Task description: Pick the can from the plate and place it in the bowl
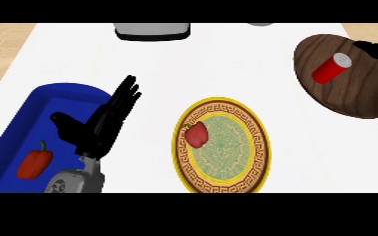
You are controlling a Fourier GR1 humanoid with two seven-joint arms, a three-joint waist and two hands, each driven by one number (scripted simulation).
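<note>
A blue tray (66,92) at the left holds a red pepper (35,163). The left hand (103,122) rests over its right rim, fingers straight and spread, holding nothing, well apart from the can. On the white worktop (221,65) the patterned plate (255,130) carries only a second red pepper (196,134). The can (331,68) stands upright on a wooden dish (325,92) at the far right. A dark shape (365,46) just beside it may be the right hand; whether it is wide or closed I cannot tell. Nothing lies between can and plate.
</note>
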